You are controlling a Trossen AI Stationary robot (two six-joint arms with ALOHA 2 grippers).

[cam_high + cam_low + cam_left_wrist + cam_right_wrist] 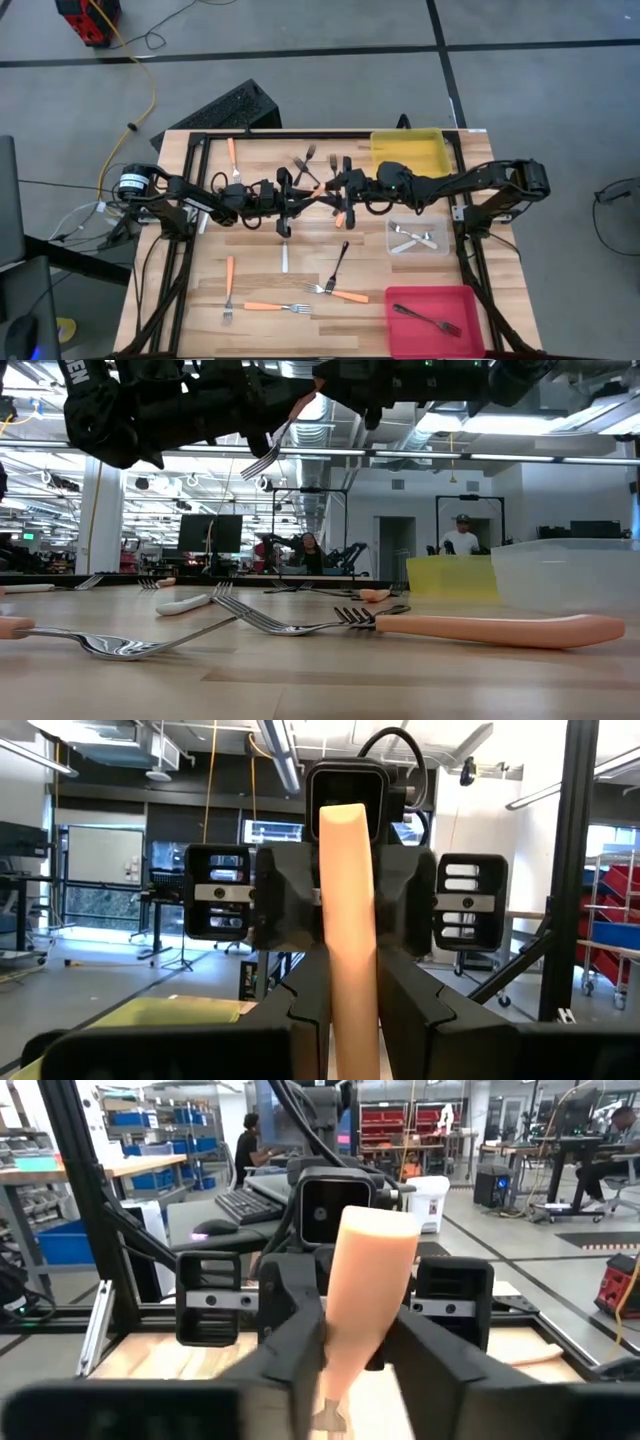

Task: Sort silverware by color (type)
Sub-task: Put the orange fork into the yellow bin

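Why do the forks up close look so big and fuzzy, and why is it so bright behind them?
In the low view the camera sits at table height, so the orange-handled fork looms large and the nearest silver fork is soft; ceiling lights glare behind. In the right wrist view the fingers blur from closeness. The high view is evenly lit and sharp across the table.

An open robotics lab or workshop: beyond the wooden table stretch a concrete floor, exposed ceiling pipes, shelving with red bins, monitors on stands, and people seated at workstations.
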